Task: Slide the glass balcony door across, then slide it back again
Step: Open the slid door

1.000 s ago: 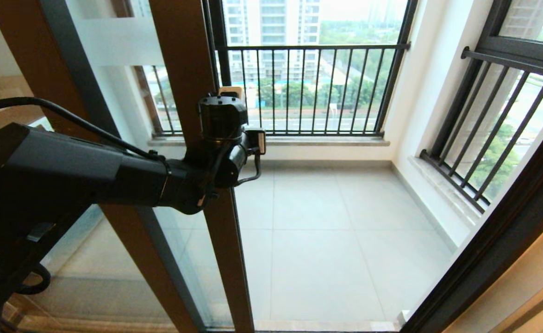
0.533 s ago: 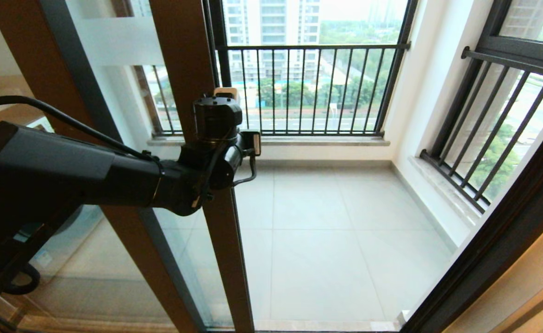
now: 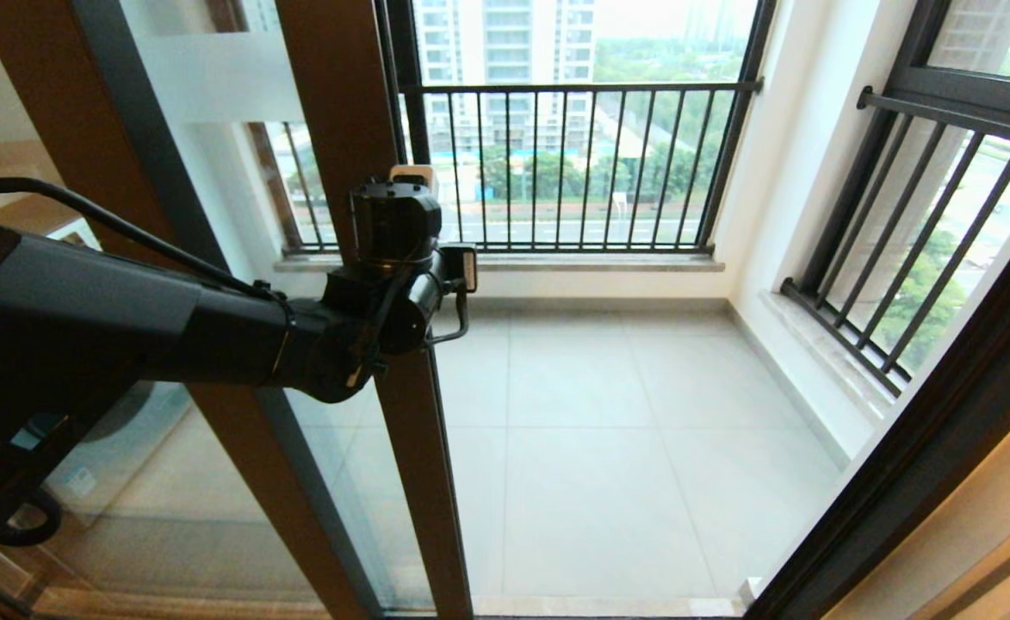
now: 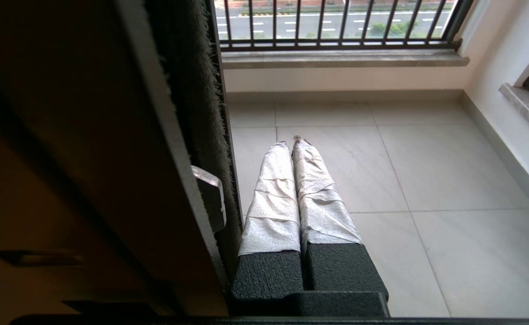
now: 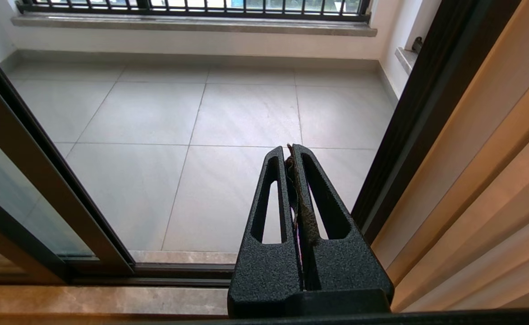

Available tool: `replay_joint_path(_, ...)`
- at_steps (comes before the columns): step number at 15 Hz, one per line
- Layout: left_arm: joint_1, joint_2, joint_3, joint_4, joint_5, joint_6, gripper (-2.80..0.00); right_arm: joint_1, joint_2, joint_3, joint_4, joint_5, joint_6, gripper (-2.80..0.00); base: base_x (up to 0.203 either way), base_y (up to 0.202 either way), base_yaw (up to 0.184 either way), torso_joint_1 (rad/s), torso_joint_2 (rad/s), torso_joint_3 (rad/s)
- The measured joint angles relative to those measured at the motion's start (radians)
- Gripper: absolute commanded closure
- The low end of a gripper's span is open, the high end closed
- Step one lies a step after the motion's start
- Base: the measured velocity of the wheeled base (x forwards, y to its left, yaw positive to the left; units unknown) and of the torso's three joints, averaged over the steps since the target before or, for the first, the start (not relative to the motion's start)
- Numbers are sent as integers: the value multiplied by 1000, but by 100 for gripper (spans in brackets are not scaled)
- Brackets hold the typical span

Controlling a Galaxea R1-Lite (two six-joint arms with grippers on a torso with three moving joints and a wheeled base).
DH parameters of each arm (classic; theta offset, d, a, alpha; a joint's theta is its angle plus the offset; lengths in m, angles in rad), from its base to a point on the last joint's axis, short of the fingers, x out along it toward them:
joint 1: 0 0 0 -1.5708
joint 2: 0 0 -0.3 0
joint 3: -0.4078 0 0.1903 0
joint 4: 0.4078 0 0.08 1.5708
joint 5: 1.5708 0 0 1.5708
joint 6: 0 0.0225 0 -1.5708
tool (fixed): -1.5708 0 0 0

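The glass balcony door stands toward the left of the opening, its brown leading stile running from top to bottom through the middle-left of the head view, with the tiled balcony floor open to its right. The left gripper is reached out to that stile at about mid-height; in the left wrist view its two paper-wrapped fingers lie pressed together with nothing between them, hanging in the open doorway just beside the door's edge, next to the dark brush seal and a small metal latch plate. Closed jaws make sense here: the arm seems to act as a blunt pusher on the side of the frame and has no hold on the handle, so the door's edge needs only a firm flat contact; whether the fingers actually touch the stile cannot be told for sure. The opening is wide, so the door looks to be near its slid-open position, and I judge the work to be somewhere in the travel, with the direction not readable from this moment. The right gripper is parked low by the dark right-hand jamb, its jaws also closed with a thin brown fibrous strip between them, kept out of the door's path. Beyond, black-barred railings guard the window.
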Motion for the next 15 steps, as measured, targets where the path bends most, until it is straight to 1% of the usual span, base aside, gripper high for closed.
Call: replay_joint_path(15,64,-10,7,1,9,1,0,0,0,0,0,0,0,0,0,0,0,0,0,0)
